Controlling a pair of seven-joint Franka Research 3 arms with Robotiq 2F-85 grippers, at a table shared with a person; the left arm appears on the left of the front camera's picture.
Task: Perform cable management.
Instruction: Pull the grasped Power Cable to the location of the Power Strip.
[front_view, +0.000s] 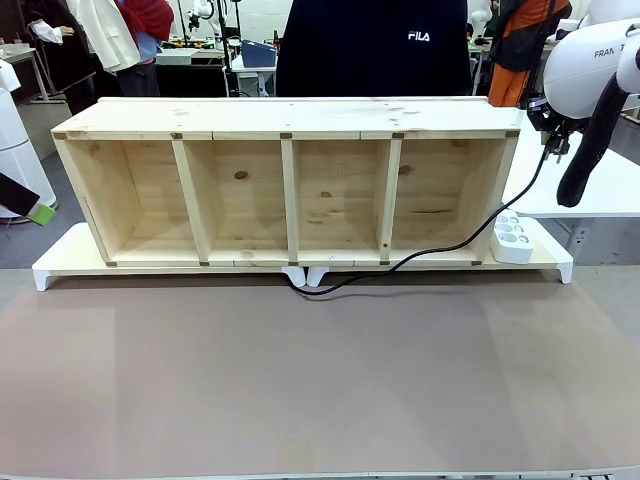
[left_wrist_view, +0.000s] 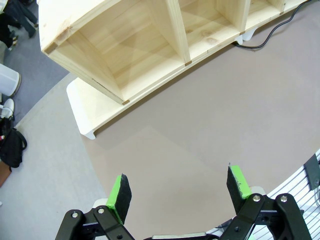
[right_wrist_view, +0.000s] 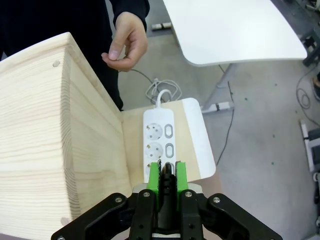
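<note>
Right wrist view: fingers pinch cable plug.

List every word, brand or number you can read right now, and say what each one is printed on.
"FILA": white letters on the person's dark top, front view.
"FRAN": dark letters on the right arm's white shell, cut off by the arm's own joint in front.
The white power strip: no print that can be read.

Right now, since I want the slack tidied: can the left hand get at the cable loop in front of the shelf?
Probably yes: the left hand hangs open over bare table, nothing between it and the cable.
</note>
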